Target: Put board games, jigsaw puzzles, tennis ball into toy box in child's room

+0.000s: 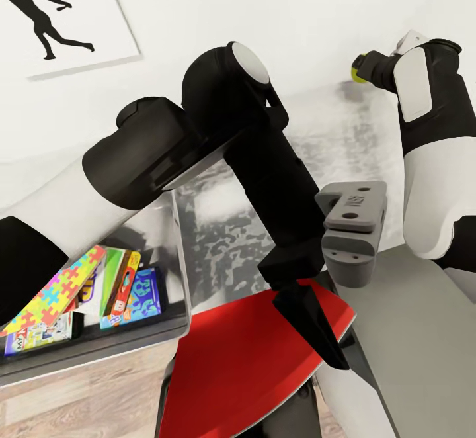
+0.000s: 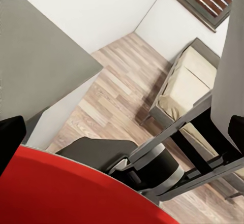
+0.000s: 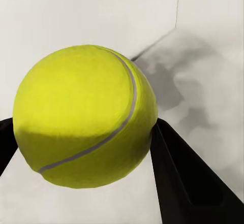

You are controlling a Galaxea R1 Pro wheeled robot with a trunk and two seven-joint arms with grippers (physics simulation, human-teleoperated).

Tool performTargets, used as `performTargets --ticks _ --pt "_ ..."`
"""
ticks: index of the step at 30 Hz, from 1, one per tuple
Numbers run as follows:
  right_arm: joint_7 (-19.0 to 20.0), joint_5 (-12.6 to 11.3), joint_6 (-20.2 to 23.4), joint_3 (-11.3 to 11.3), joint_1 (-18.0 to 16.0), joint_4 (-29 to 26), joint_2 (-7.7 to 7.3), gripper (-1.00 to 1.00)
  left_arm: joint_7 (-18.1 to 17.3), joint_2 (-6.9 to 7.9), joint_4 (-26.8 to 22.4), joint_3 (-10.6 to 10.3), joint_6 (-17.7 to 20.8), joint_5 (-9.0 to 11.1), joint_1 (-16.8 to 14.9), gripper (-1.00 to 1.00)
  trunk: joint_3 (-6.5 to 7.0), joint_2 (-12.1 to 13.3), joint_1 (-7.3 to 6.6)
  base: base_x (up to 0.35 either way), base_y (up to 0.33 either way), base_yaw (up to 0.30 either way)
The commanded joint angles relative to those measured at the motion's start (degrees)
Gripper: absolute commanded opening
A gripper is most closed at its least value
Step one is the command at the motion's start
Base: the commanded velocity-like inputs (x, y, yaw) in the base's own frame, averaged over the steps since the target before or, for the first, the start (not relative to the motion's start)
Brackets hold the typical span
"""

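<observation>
Tennis ball (image 3: 84, 116) sits pinched in the right claw (image 1: 365, 69) above the bench (image 1: 344, 133); head view shows just its edge. Toy box (image 1: 178, 253) holds a jigsaw puzzle (image 1: 56, 290) and board games (image 1: 129, 286). Left claw (image 1: 317, 325): open and empty.

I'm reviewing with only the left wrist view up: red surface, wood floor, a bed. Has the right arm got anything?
Observer: Yes. The right gripper is shut on the tennis ball, a dark finger against each side.
Operator: Where is that arm relative to the table?
Observer: In the head view the ball is held up near the white wall, above the table.
Operator: Anything in the toy box yet?
Observer: The toy box holds a jigsaw puzzle leaning beside board games.
</observation>
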Motion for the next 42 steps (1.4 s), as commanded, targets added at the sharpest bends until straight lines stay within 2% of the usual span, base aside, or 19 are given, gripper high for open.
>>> performTargets --ticks 1,25,34,38,42 --pt "-0.6 -0.8 0.1 0.0 0.0 -0.1 -0.05 -1.00 -0.1 0.00 0.0 -0.1 0.6 0.0 -0.1 1.00 0.03 -0.1 0.04 0.000 0.000 0.000" --pt "-0.6 -0.8 0.2 0.0 0.1 -0.7 -0.10 -1.00 0.1 0.00 0.0 -0.1 0.6 0.0 -0.1 1.00 2.26 -0.1 0.04 -0.022 0.000 0.000" --pt "-0.6 -0.9 2.4 0.0 0.8 -2.8 -0.10 -1.00 0.1 0.05 0.0 0.1 0.6 -0.3 0.2 1.00 3.10 -0.1 0.04 -0.093 -0.060 0.000" --pt "-0.6 -0.9 2.5 0.0 0.9 -2.8 -0.06 -1.00 0.1 0.75 0.0 0.4 0.6 -0.4 0.3 1.00 3.48 -0.1 0.04 -0.041 -0.109 0.000" --pt "-0.6 -0.9 3.1 0.0 0.9 -2.7 -0.06 -1.00 0.1 2.21 0.0 0.5 0.6 -0.3 0.3 1.00 3.86 -0.1 0.04 -0.026 -0.022 0.000"
